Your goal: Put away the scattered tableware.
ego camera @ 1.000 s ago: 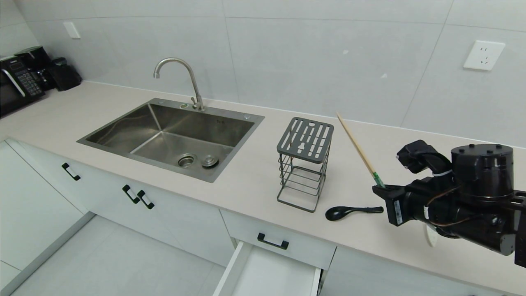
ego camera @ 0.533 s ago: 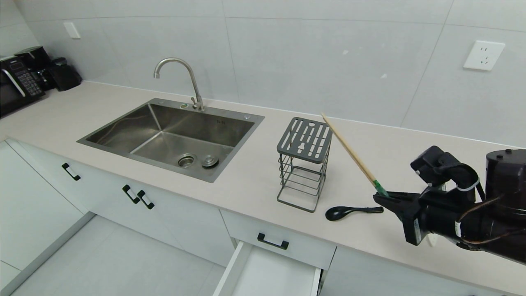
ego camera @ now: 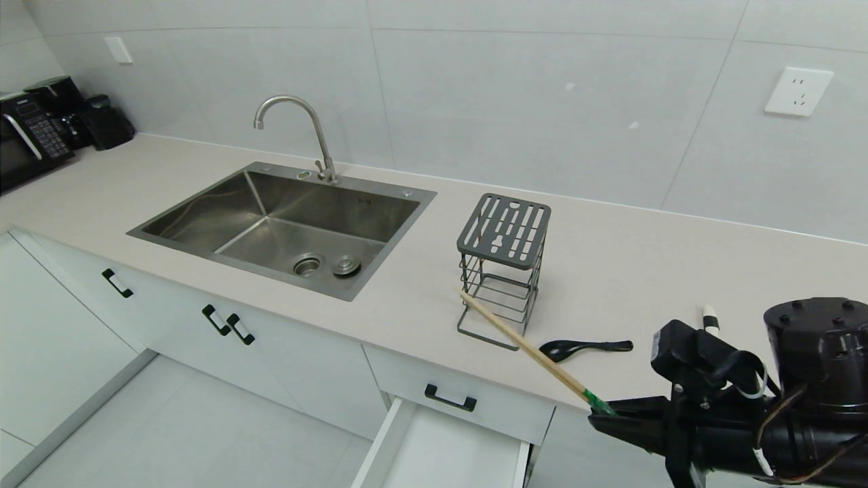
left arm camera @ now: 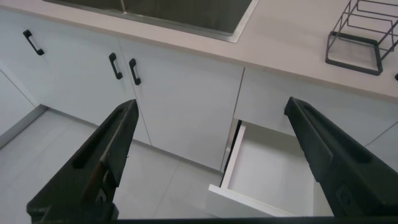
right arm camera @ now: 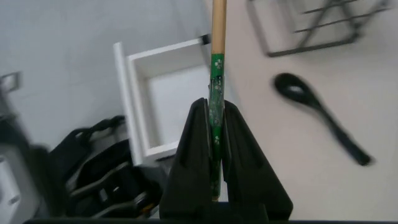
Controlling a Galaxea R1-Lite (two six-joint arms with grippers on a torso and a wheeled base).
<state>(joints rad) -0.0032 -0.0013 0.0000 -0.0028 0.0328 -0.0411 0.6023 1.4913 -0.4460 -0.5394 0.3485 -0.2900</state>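
One chopstick (ego camera: 536, 352): light, stiff, thin, prob slippery; right gripper (right arm camera: 214, 109) fingers clamped on its green end, so tip may swing. Left gripper (left arm camera: 211, 109) fingers apart.

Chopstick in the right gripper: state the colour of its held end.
Green with pale specks on the chopstick; shaft tan. Best in the right wrist view.

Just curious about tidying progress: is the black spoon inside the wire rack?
No, the black spoon lies on the counter beside the wire rack, outside it.
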